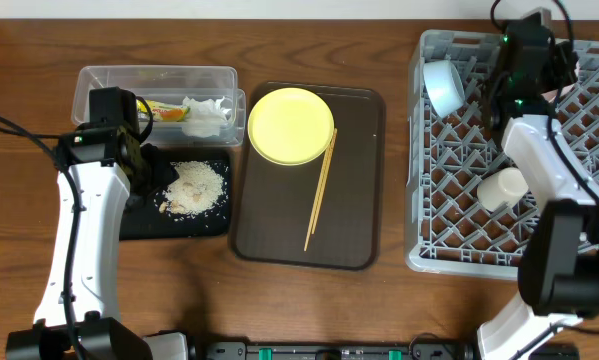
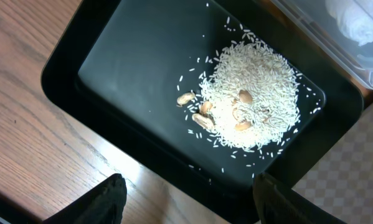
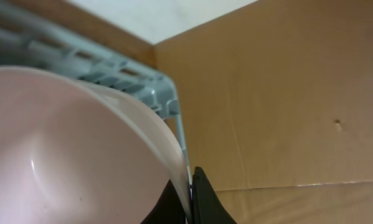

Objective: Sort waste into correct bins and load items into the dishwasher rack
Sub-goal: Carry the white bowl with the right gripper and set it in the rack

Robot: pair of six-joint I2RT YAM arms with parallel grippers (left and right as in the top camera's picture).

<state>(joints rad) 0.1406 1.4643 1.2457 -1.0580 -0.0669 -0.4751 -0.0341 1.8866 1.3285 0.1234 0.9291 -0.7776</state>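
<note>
The grey dishwasher rack (image 1: pixel 449 200) stands at the right. My right gripper (image 3: pixel 191 193) is shut on the rim of a white bowl (image 3: pixel 61 143), held on edge at the rack's far right corner. A small white cup (image 1: pixel 502 188) lies in the rack. My left gripper (image 2: pixel 192 202) is open and empty over the black tray (image 2: pixel 124 56), which holds the rice crumbs (image 2: pixel 254 102). The clear tub (image 1: pixel 109 78) holds the wrapper (image 1: pixel 164 110) and the tissue (image 1: pixel 207 113). The yellow plate (image 1: pixel 290 124) and chopsticks (image 1: pixel 321 190) lie on the brown tray. The light blue bowl lies on edge at the rack's far left.
The dark brown serving tray (image 1: pixel 349 220) sits in the middle, between the black tray (image 1: pixel 139 222) and the rack. A few nut pieces (image 2: pixel 202 112) lie in the rice. Bare wooden table lies along the front edge.
</note>
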